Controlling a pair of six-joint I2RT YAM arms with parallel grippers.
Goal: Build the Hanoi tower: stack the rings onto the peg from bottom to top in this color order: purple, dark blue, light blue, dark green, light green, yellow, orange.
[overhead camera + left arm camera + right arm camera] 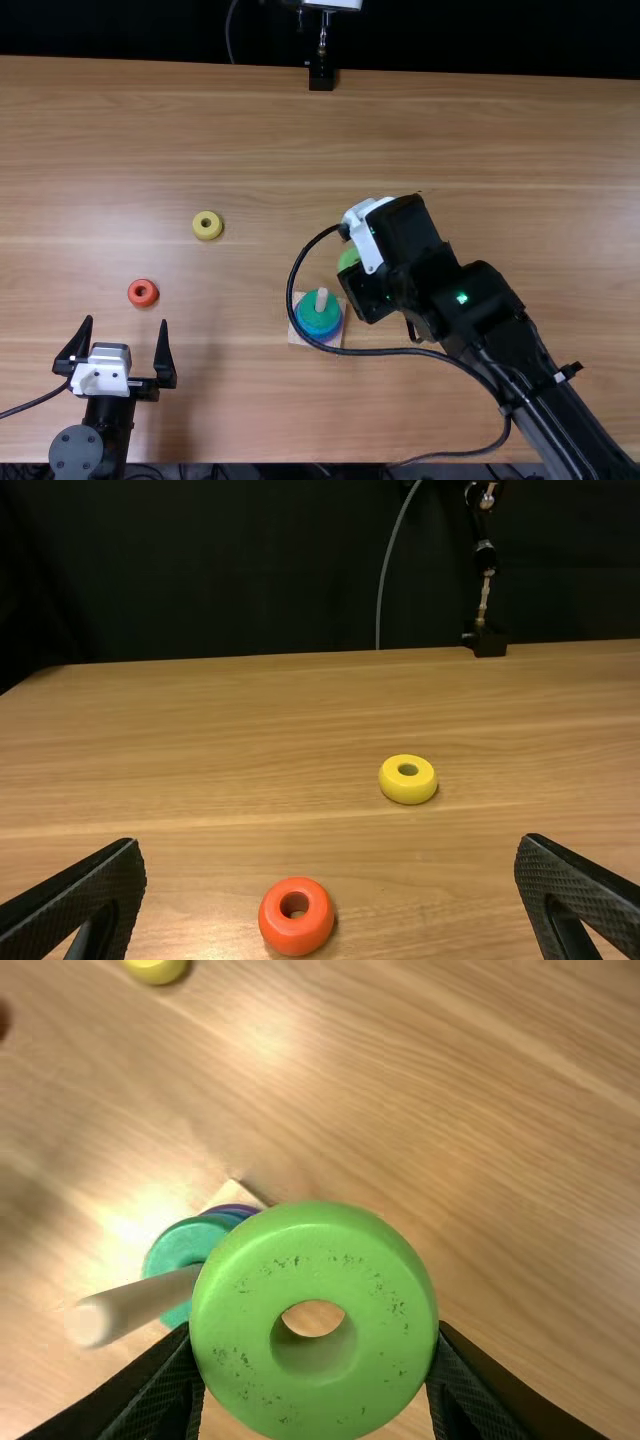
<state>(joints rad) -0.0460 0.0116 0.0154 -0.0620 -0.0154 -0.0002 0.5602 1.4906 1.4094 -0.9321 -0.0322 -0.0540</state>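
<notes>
Light green ring (390, 1290) is in the right end effector (370, 240), clamped by its outer edge, one finger on each side. It's up off the table (480, 130), near the peg (322, 298) but not on it. From here it's just to the right of the stack and a bit toward the far edge. In the right wrist view, table shows through its hole.

Peg stands on a square wooden base (297, 337). Dark green ring (318, 310) is top of stack, blue below it, purple ring (338, 327) lowest. Can't split the two blues cleanly from here. Peg tip sticks out above dark green.

Yellow ring (207, 225) lies flat on the table, left of the stack and farther out. Orange ring (143, 293) also flat, left of yellow and closer to the near edge. They're well apart.

Left end effector (126, 322) is at the near left, fingers wide apart, nothing between them. Orange sits just ahead of its gap.

Right arm angles in from the near right corner. Black cable (293, 270) loops off it and runs around the base in the top view. Black block (321, 77) with a metal rod is at the far edge, dark backdrop (250, 570) behind.
</notes>
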